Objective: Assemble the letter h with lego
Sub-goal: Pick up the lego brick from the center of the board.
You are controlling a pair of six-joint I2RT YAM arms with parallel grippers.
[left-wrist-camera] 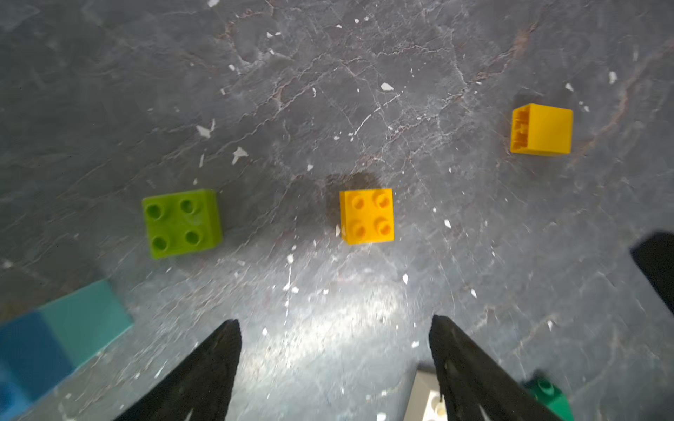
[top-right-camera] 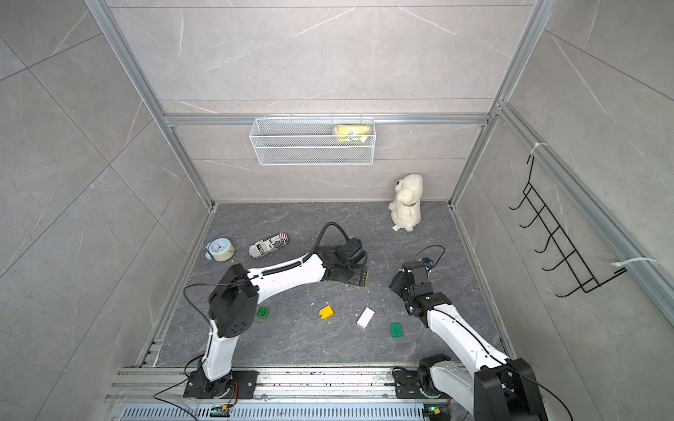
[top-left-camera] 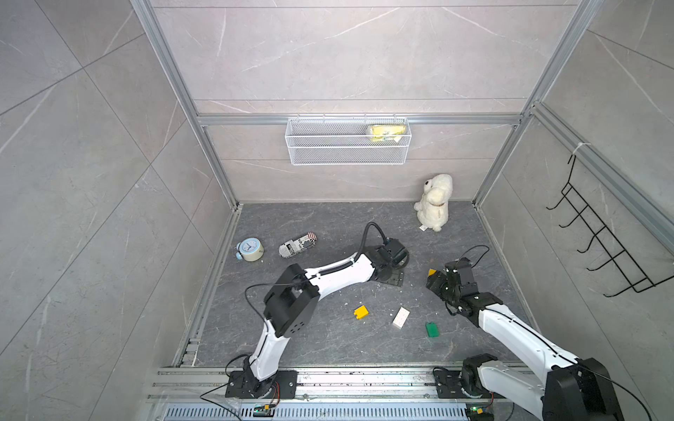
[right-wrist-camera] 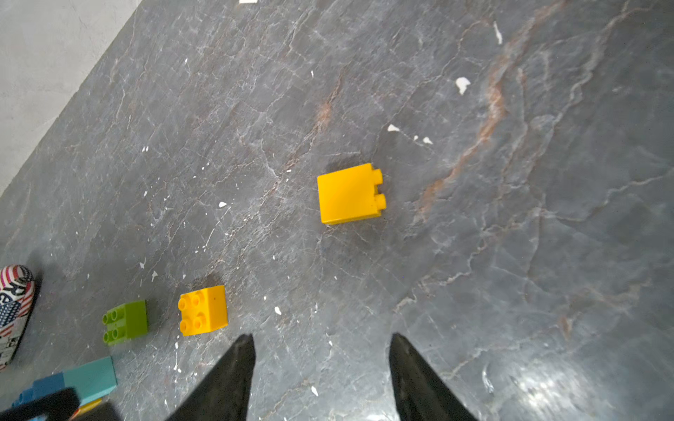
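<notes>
Studs-up yellow square brick (left-wrist-camera: 366,215) seen dead ahead of left gripper (left-wrist-camera: 334,320), jaws apart, empty; tipped yellow brick (right-wrist-camera: 350,193) faced by right gripper (right-wrist-camera: 321,337), likewise parted.

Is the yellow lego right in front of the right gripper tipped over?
Yes, tipped on its side: the yellow lego has its studs pointing sideways, not up.

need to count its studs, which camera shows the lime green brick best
The left wrist view: the lime green brick lies studs up, large, with all four studs plain. The right wrist view shows it smaller and at a slant. In both top views I cannot find it; the left arm probably hides it.
</notes>
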